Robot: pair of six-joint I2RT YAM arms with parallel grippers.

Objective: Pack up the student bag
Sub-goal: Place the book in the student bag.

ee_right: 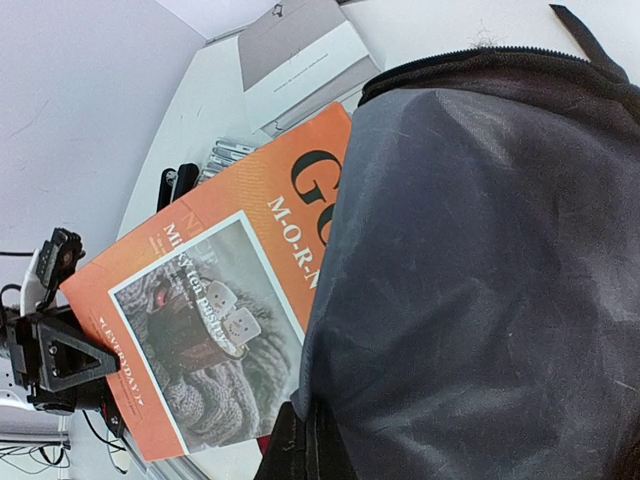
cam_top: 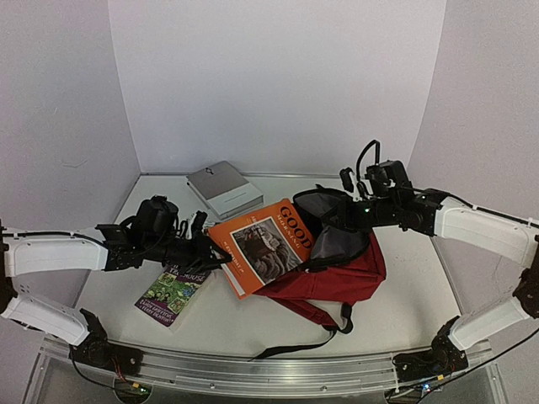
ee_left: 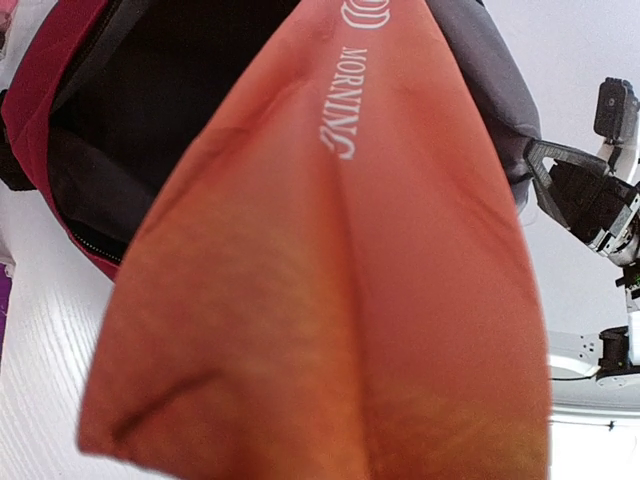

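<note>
Left gripper [cam_top: 212, 255] is closed down on the near-left edge of the orange book [cam_top: 263, 244]. I have the book tilted, its far corner reaching over the mouth of the student bag [cam_top: 345, 273]. Right gripper [cam_top: 354, 217] is pinched fully together on the bag's grey-lined flap, propping the opening up. The bag lies on the table [cam_top: 253, 316], right of centre. A purple book [cam_top: 171, 295] lies below my left arm, and a grey box [cam_top: 223, 189] sits at the back.
</note>
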